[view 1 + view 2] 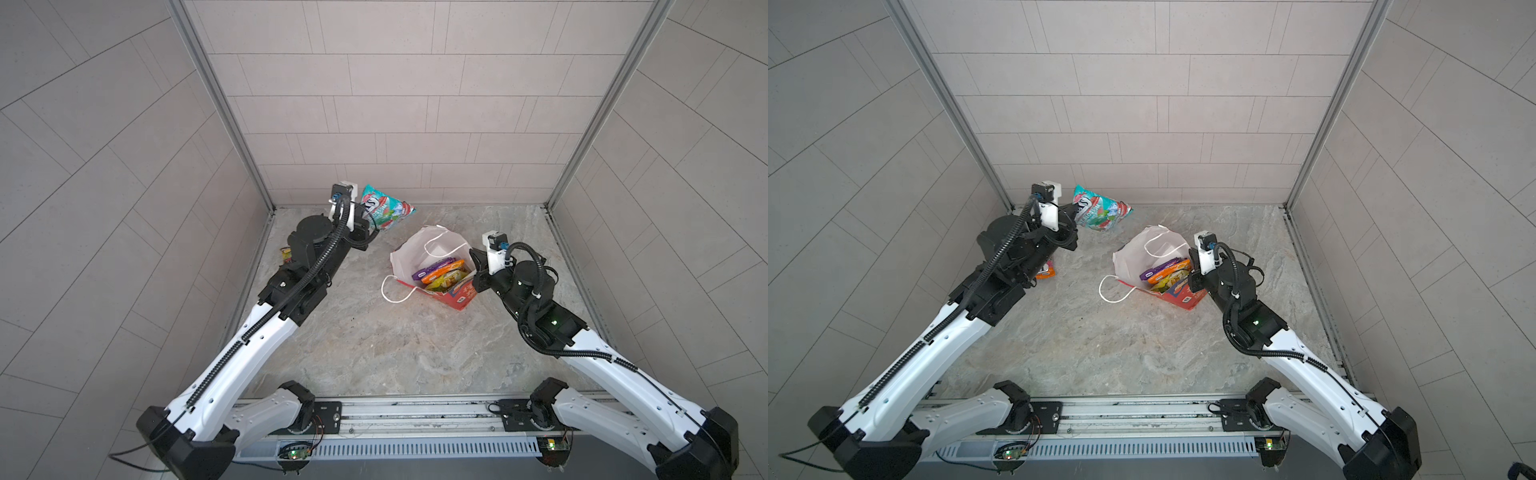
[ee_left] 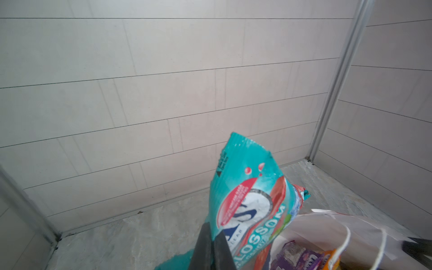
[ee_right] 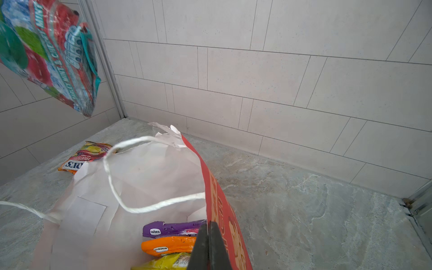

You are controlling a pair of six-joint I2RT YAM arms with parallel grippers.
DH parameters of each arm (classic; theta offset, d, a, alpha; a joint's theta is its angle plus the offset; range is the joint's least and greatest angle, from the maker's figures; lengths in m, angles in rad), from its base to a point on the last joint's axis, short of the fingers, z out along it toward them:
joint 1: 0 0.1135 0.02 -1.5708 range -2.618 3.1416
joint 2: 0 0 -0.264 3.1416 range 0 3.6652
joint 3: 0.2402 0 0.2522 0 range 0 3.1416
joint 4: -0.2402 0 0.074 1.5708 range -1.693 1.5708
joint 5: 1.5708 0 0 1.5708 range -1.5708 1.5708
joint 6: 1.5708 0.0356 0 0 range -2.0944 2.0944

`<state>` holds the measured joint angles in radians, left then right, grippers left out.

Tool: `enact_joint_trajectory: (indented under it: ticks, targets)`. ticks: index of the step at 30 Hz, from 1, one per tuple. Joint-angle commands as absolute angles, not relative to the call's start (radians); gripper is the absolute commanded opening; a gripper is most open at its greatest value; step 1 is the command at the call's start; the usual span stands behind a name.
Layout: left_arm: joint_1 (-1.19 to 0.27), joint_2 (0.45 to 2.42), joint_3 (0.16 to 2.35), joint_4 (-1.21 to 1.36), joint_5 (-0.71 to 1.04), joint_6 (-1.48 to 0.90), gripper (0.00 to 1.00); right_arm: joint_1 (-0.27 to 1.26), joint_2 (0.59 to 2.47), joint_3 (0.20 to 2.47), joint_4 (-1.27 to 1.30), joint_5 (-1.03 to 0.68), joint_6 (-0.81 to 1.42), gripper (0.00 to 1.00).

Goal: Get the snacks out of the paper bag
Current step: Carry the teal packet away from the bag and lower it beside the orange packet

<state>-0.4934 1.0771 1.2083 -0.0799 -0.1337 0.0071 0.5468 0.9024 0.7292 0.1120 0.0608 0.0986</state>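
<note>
The right claw (image 3: 208, 225) is clamped on the red rim of the paper bag (image 1: 406, 258), which sags open on the desk (image 1: 374, 353) with 3 snacks (image 1: 440, 271) showing inside. Left of it, under the left arm, 1 orange packet (image 1: 1045, 271) lies flat. Farther back, the left claw (image 2: 211, 235) pinches a teal packet (image 1: 386, 210) aloft.

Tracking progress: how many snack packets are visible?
5: teal packet in the left gripper; fruits packet on the table; purple packet, orange packet and yellow packet inside the paper bag. More may hide there.
</note>
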Motion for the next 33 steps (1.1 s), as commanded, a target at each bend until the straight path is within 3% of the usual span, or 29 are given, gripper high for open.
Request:
enact_joint_trajectory:
  ticks: [1,10,15,26,33]
  targets:
    - [-0.415,1.086,1.225,-0.063,-0.181,-0.070,0.00,0.541,0.871,0.756,0.160,0.046,0.110,0.00]
    - [-0.222,1.270,1.128,-0.015,-0.071,-0.243,0.00,0.534,0.866,0.749,0.164,0.034,0.110,0.00]
    - [-0.201,1.387,1.082,0.033,-0.051,-0.290,0.00,0.529,0.860,0.741,0.167,0.029,0.106,0.00]
    - [-0.192,1.581,1.126,0.073,0.213,-0.411,0.00,0.515,0.859,0.735,0.166,0.028,0.106,0.00]
    - [-0.101,1.711,1.169,-0.016,0.299,-0.492,0.00,0.512,0.853,0.730,0.167,0.023,0.106,0.00]
